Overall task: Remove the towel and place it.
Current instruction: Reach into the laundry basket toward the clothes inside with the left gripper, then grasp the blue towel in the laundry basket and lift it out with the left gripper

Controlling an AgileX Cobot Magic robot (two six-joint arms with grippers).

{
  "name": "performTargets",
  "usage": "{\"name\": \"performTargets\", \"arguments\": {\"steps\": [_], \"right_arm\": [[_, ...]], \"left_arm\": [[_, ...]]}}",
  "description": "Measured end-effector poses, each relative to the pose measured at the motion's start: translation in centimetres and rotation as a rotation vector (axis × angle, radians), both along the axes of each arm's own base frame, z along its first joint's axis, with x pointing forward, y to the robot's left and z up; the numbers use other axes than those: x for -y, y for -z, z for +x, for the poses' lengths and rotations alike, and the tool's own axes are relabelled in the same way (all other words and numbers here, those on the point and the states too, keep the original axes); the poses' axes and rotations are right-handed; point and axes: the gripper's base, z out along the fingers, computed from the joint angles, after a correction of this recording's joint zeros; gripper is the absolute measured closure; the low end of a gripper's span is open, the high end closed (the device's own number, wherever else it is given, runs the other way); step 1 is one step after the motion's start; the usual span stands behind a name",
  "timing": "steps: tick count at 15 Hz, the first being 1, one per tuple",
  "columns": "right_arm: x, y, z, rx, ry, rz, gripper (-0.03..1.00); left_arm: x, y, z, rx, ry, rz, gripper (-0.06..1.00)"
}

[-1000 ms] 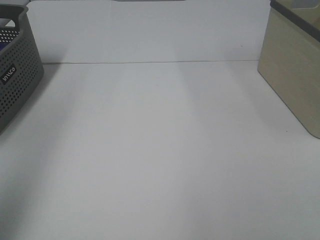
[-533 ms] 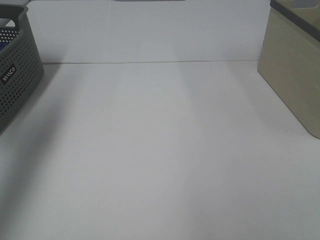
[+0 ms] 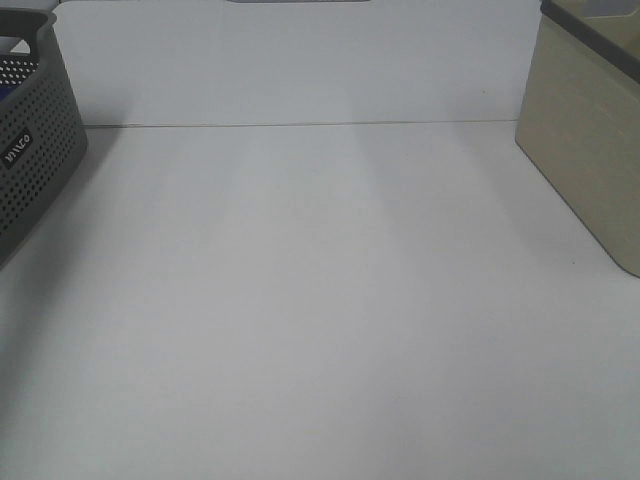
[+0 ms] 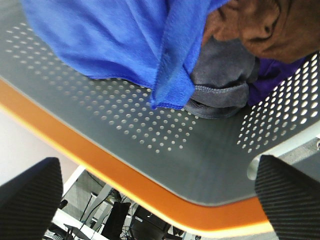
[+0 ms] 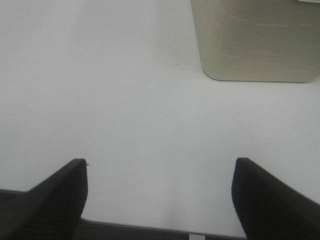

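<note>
Left wrist view: the left claw point(image 4: 160, 200) hangs wide open and holds nothing. The towel point(image 4: 100, 40) lies just ahead of it, heaped in the basket point(image 4: 125, 145) beside brown, grey and purple cloths. It is not yet gripped, so I judge the removal has not begun and the claw must first reach in over the rim. The right claw point(image 5: 160, 200) is open and empty too, over bare tabletop point(image 5: 140, 100), with the bin point(image 5: 255, 45) ahead of it. Against the earlier high view nothing has shifted: basket, bin and tabletop match.
</note>
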Motion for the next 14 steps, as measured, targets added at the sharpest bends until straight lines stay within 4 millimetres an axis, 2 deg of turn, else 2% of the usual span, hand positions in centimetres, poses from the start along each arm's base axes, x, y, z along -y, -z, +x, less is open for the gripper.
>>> {"name": "performTargets", "arguments": {"steps": [3,4,6,8,10,12,13,14], "right_arm": [[0.0,0.0,0.0,0.000,0.000,0.000,0.19],[0.0,0.0,0.0,0.000,0.000,0.000,0.19],[0.0,0.0,0.0,0.000,0.000,0.000,0.19],[0.0,0.0,0.0,0.000,0.000,0.000,0.19],[0.0,0.0,0.0,0.000,0.000,0.000,0.19],[0.0,0.0,0.0,0.000,0.000,0.000,0.19],[0.0,0.0,0.0,0.000,0.000,0.000,0.19],[0.0,0.0,0.0,0.000,0.000,0.000,0.19]], "left_arm": [[-2.2,3.3,1.7,-0.023,0.035,0.007,-0.05],[-2.4,5.6,3.1,-0.027,0.092,0.010,-0.05],[-2.5,8.2,4.2,-0.052,0.125,0.008,-0.05],[-2.7,9.8,4.6,-0.090,0.136,0.018,-0.05],[-2.8,10.8,4.7,-0.119,0.141,0.025,-0.04],[-2.9,10.8,4.7,-0.131,0.144,0.041,0.02],[-2.9,10.8,4.5,-0.152,0.149,0.045,0.09],[-3.0,10.9,4.4,-0.176,0.151,0.049,0.20]]}}
